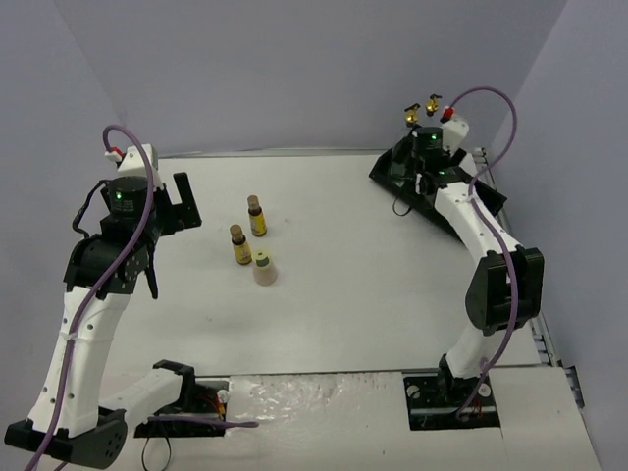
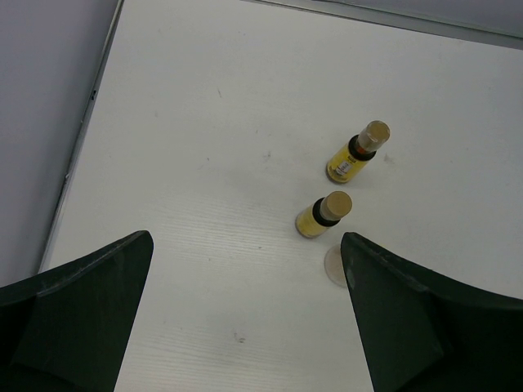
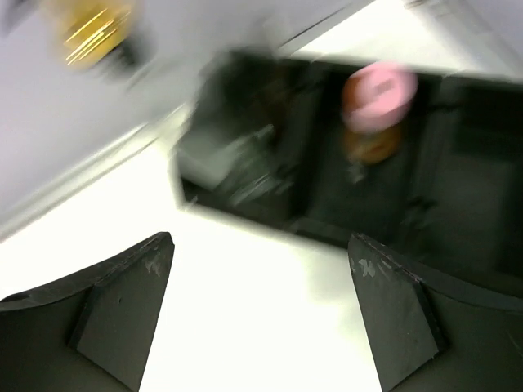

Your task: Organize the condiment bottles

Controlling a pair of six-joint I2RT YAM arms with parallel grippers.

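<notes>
Pink-capped bottle [image 3: 377, 102] is my worry: it stands in a compartment of the black tray [image 3: 245, 204] at the far right. The right gripper [image 3: 260, 241] is moving fast, high up and off to the side of it, fingers spread wide w/ nothing between them. Swing too low and a finger could clip the cap and tip it. Rest of the tray: gold-spouted glass bottles [image 1: 412, 115], two of them, at its far end, can't tell which slot bc blur. Both amber bottles [image 2: 359, 151] and the cream-capped bottle [image 1: 263, 267] stand mid-table, outside the tray. Left gripper [image 2: 245, 237] hovers near them, also wide open, empty.
</notes>
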